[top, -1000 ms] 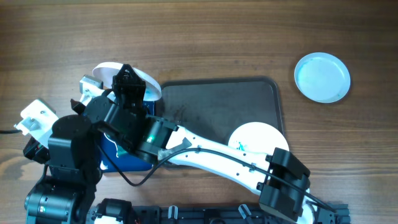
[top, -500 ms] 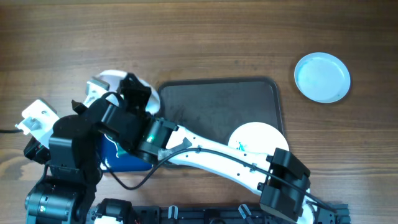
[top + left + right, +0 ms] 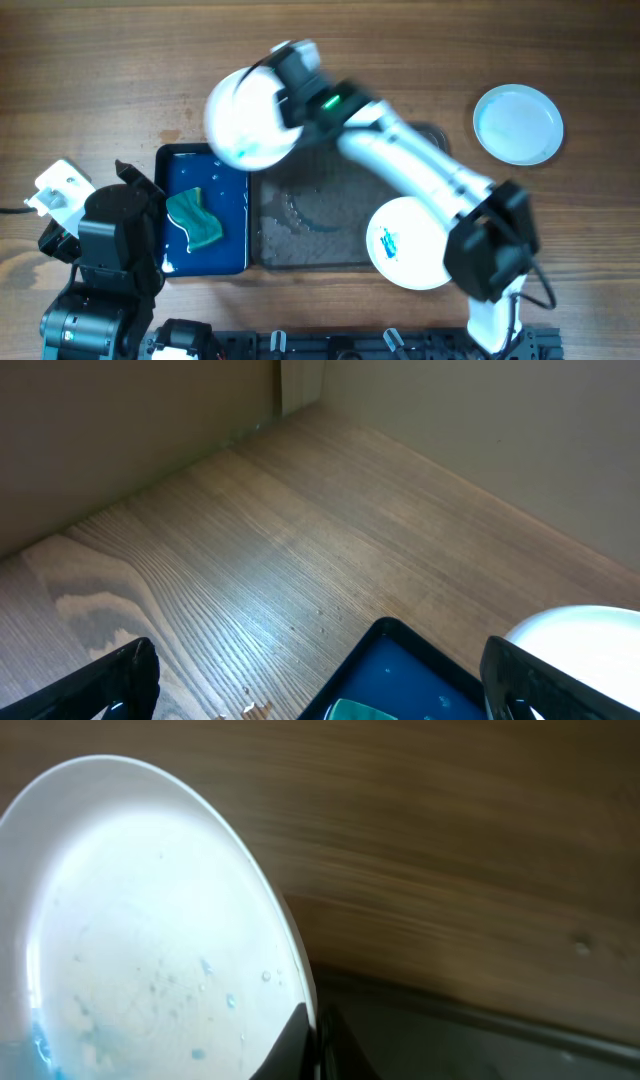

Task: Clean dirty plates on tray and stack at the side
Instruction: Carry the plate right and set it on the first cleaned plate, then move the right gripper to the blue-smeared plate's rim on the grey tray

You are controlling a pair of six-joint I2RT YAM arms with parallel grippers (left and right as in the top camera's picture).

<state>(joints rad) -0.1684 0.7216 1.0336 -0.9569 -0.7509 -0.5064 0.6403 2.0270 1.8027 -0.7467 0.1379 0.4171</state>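
My right gripper is shut on the rim of a white plate, holding it tilted above the far left corner of the dark tray. That plate is wet, with faint blue specks and a blue smear at its lower edge. A second plate, with a blue scribble, lies in the tray's near right corner. A clean pale-blue plate rests on the table at the far right. My left gripper hangs open over the table's left side, nothing between its fingers.
A deep-blue tray with a green sponge sits left of the dark tray; it lies just to the right of my left gripper. Water pools on the dark tray's left part. The left arm's base fills the near left corner.
My right arm has swung down and to the right off the blue tray, carrying the plate to the dark tray's far left corner. The sponge is now uncovered. The left arm has not moved.
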